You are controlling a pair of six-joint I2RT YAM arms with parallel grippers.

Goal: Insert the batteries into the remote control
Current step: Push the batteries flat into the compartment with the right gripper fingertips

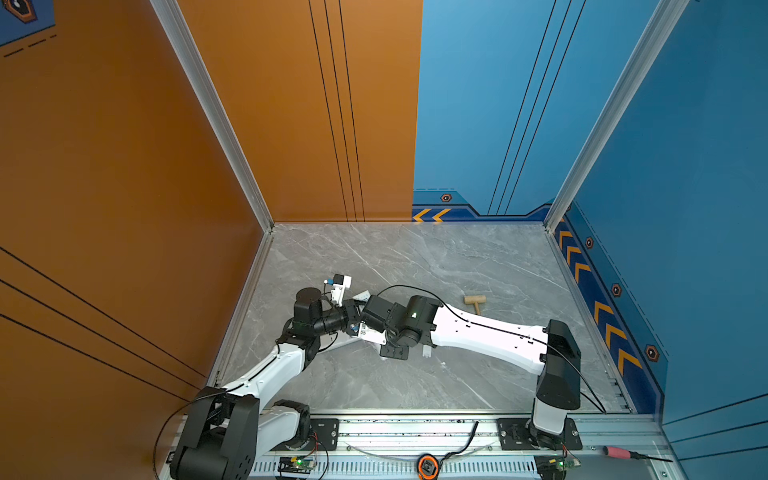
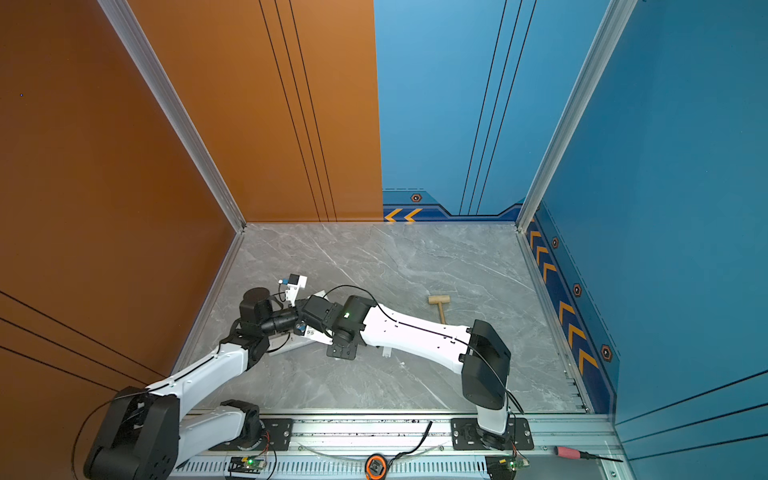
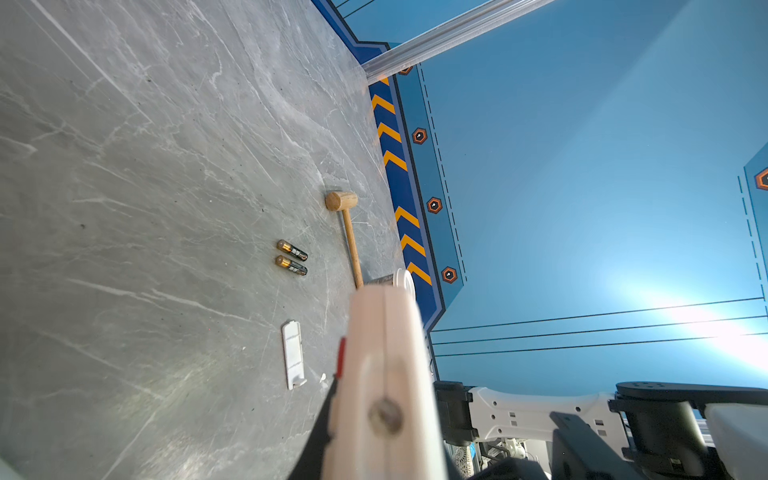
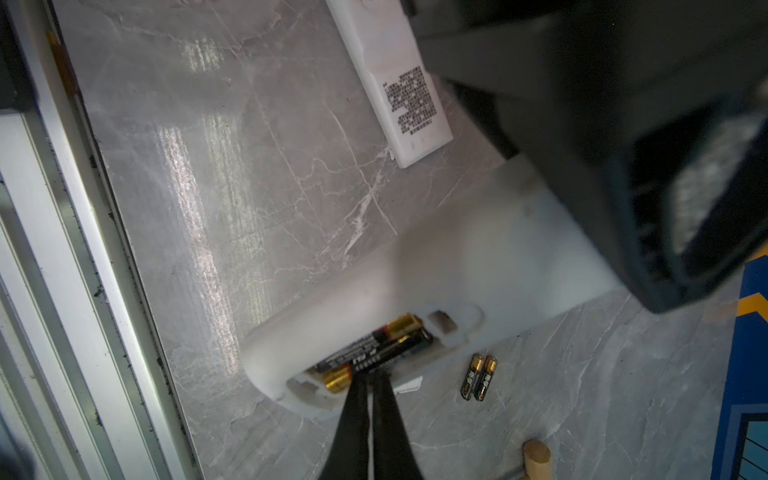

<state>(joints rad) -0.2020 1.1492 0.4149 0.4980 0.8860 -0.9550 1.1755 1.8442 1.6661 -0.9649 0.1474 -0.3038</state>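
My left gripper [image 3: 382, 419] is shut on a white remote control [image 3: 382, 332], seen edge-on in the left wrist view. In the right wrist view the remote control [image 4: 478, 257] shows its open compartment with two black-and-gold batteries [image 4: 374, 351] lying side by side inside. My right gripper [image 4: 372, 376] is shut, its black fingertips resting against the nearer of those two cells. Two more batteries [image 4: 478, 377] lie together on the table beside the remote; they also show as a pair [image 3: 291, 258] in the left wrist view. In both top views the two wrists meet at the table's left and hide the jaws.
A second white remote [image 4: 399, 83] lies label-up close by. The white compartment cover [image 3: 293, 353] lies loose on the table. A wooden mallet [image 1: 476, 302] lies beyond my right forearm. The table's metal edge rail [image 4: 62, 249] runs alongside the work spot.
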